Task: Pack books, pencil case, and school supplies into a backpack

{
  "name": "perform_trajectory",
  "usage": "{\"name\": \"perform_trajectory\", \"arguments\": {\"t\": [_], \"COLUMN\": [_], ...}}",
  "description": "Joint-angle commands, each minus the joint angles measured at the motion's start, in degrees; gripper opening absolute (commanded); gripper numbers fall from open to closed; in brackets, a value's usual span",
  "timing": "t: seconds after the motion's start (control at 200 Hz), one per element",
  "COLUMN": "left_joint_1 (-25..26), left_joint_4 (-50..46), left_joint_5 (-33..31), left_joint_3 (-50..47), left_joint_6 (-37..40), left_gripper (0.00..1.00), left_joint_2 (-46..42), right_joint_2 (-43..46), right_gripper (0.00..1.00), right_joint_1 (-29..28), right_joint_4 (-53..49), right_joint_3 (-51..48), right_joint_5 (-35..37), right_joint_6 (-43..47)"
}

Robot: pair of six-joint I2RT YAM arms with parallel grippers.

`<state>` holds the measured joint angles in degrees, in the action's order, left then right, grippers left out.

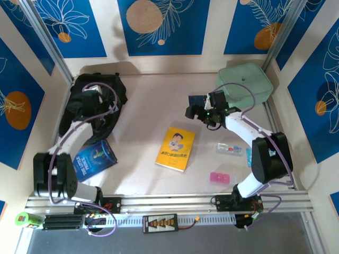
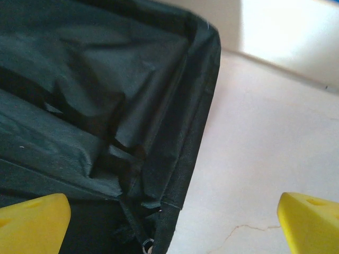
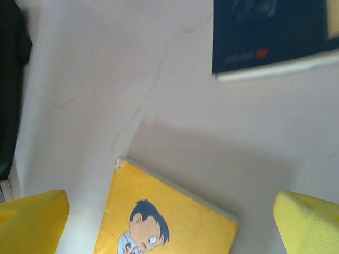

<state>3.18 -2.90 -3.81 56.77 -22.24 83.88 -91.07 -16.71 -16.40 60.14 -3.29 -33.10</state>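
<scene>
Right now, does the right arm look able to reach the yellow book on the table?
Probably yes. The right claw is open and hangs near the yellow book, whose cover has a cartoon figure on it. Only bare table lies between them, and the navy book lies apart from it.

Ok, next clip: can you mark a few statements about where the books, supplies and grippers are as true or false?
1. The yellow paperback book with a cartoon figure lies on the pale table, outside the black fabric backpack. True.
2. The right gripper is shut on that paperback. False: its jaws stand wide open and empty above it.
3. The left gripper is open at the backpack's edge. True.
4. The small pink block is inside the backpack. False: it lies on the table, near the front right.
</scene>
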Motion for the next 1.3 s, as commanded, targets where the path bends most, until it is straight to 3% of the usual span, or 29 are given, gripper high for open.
{"name": "perform_trajectory", "arguments": {"t": [0.0, 0.2, 0.36, 0.615, 0.805, 0.995, 1.295], "left_joint_1": [-0.03, 0.18, 2.65, 11.35, 20.04, 24.83, 21.16], "left_joint_4": [-6.69, -9.16, -9.10, -12.29, -13.25, -12.36, -17.70], "left_joint_5": [2.90, 11.95, 16.96, 23.50, 23.17, 23.89, 19.11], "left_joint_3": [8.79, 22.55, 28.21, 37.75, 42.70, 44.76, 37.85], "left_joint_6": [-0.18, 0.25, 0.40, 5.86, 2.83, -5.17, -4.80], "left_gripper": [1.00, 0.98, 0.96, 0.96, 0.94, 0.93, 0.97], "left_joint_2": [7.14, 23.01, 30.53, 40.32, 45.22, 43.84, 27.94], "right_joint_2": [-1.65, -3.84, -4.27, -3.49, 0.01, 3.77, 6.24], "right_gripper": [0.99, 0.99, 0.99, 1.00, 1.00, 1.00, 1.00], "right_joint_1": [-1.15, -2.23, -3.56, -4.56, -2.83, 0.63, 0.19], "right_joint_4": [-1.87, -0.76, -0.56, 0.25, 2.97, 3.04, 4.36], "right_joint_3": [2.83, 4.05, 4.90, 2.79, -1.93, -5.37, -7.61], "right_joint_5": [-3.89, -6.59, -6.21, -3.67, -2.52, -2.51, -5.02], "right_joint_6": [-3.39, -5.13, -5.74, -8.81, -12.32, -12.77, -12.59]}}
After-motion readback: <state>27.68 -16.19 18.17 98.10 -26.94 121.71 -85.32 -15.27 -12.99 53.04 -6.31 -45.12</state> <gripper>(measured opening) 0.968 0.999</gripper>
